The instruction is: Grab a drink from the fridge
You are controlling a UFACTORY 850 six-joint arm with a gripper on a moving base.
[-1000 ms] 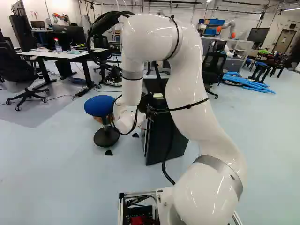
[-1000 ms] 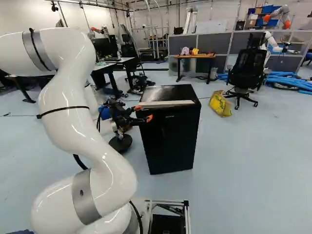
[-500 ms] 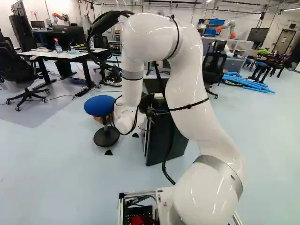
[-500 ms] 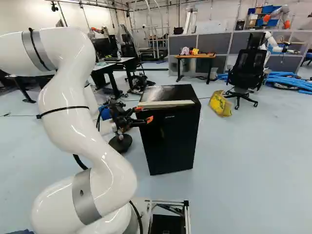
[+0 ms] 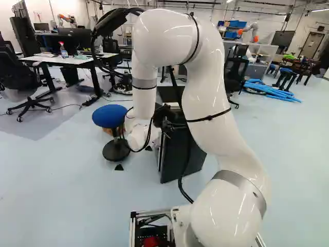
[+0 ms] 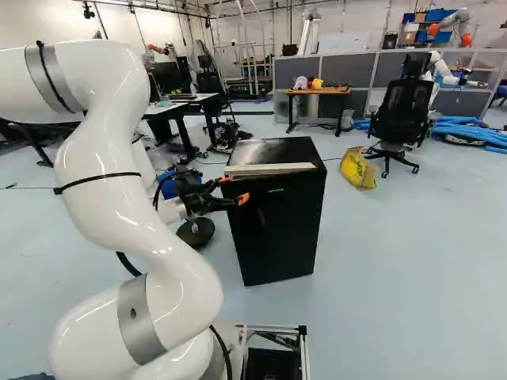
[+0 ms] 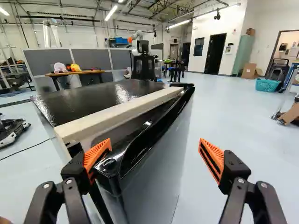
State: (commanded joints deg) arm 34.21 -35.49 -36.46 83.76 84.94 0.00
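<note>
In the right base view my gripper (image 6: 235, 189) is at the upper front of the black fridge (image 6: 277, 226), by the corner nearer the arm. The wrist view shows the gripper (image 7: 155, 148) open, its orange pads (image 7: 97, 154) wide apart. One finger is beside the near top corner of the fridge door (image 7: 154, 172); whether it touches cannot be told. The other finger stands out over the floor, and the door's edge lies between them. A pale strip (image 7: 117, 114) runs along the fridge top behind the door. The door looks slightly ajar, and no drink is visible.
A blue stool (image 5: 109, 116) stands beside the fridge in the left base view. Beyond the fridge are a yellow bag (image 6: 358, 168), an office chair (image 6: 396, 123) and a small wooden table (image 6: 317, 92). Another robot (image 6: 450, 70) is farther back.
The arm has shifted slightly, moving the gripper a little way at about the same height. The base and the fridge have stayed put.
</note>
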